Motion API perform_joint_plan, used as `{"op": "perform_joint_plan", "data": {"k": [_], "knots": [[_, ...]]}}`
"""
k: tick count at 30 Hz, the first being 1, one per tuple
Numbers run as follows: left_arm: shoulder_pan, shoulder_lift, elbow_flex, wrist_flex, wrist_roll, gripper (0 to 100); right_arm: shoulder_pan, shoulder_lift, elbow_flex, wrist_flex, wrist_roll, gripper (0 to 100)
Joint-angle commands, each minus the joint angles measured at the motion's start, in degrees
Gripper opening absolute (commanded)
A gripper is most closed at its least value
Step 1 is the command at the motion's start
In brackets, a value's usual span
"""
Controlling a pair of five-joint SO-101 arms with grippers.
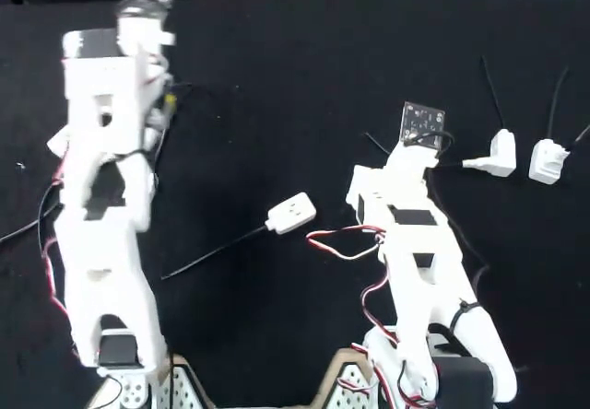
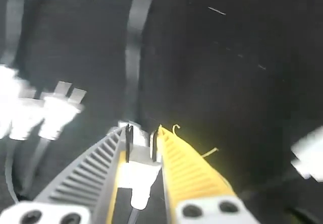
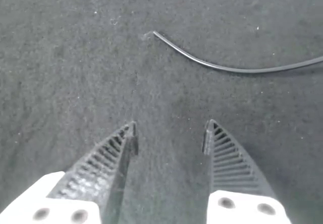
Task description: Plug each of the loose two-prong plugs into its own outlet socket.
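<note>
High view, edges: the black table cloth [image 1: 277, 77] is running out to the far edge, and the bases of both arms are sitting at the near edge.
High view, open room: a wide bare stretch is lying between the left arm [image 1: 101, 197] and the right arm [image 1: 415, 243], mostly far of the outlet socket [image 1: 292, 212].
High view, count: two arms are standing on the cloth. One outlet socket is lying near the centre, its cord trailing toward the near left. Two more outlet sockets are sitting apart at the far right, each with a plug already in it and a dark cord running farther away.
Left wrist view, claw: the left gripper [image 2: 141, 131] is pinching the held plug [image 2: 137, 172], whose two prongs are poking out past the fingertips.
Left wrist view, count: two spare plugs [image 2: 56, 112] with two prongs each are lying beside the claw. More white shapes next to them are blurring too much to count.
Right wrist view, claw: the right gripper [image 3: 170, 133] is hanging spread, with bare cloth showing between its fingers.
Right wrist view, count: one thin black wire [image 3: 227, 66] is curving across the cloth beyond the tips.
</note>
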Motion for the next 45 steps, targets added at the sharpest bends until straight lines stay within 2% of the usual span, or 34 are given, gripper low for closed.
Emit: {"op": "perform_joint_plan", "data": {"k": [1,8,14,20,23,27,28,33,36,40,45], "knots": [[11.30,-16.26,15.52,-1.41,0.79,3,-0.88,-0.22,-3.47,-1.05,-0.26,20.1],[18.95,-26.99,40.40,-17.93,0.88,3,-0.79,-0.13,-3.47,-0.97,-0.26,20.1],[19.56,-33.32,60.53,-35.25,0.97,3,-0.79,-0.22,-3.47,-0.97,-0.26,20.1],[17.71,-37.63,70.64,-45.63,0.53,3,-0.79,-0.13,-3.47,-0.97,-0.26,20.1],[15.96,-37.54,72.31,-46.68,0.53,8,-0.79,0.04,-3.47,-1.05,-0.26,20.1],[13.58,-37.10,72.04,-44.66,0.79,25,-0.88,0.13,-3.47,-1.05,-0.26,20.1],[12.88,-37.19,71.43,-43.60,0.88,27,-0.88,0.13,-3.47,-1.05,-0.26,20.1],[13.05,-38.68,65.71,-32.26,0.53,21,-0.88,0.13,-3.47,-1.14,-0.26,20.1],[17.89,-40.00,65.19,-28.75,0.53,20,-0.79,-0.22,-3.47,-0.97,-0.26,20.1],[24.22,-41.32,69.76,-33.49,0.44,20,1.32,-0.31,-3.74,-0.79,-0.26,20.1],[27.91,-42.11,76.62,-46.51,0.79,20,5.10,-0.31,-5.93,2.46,-0.70,20.1]]}}
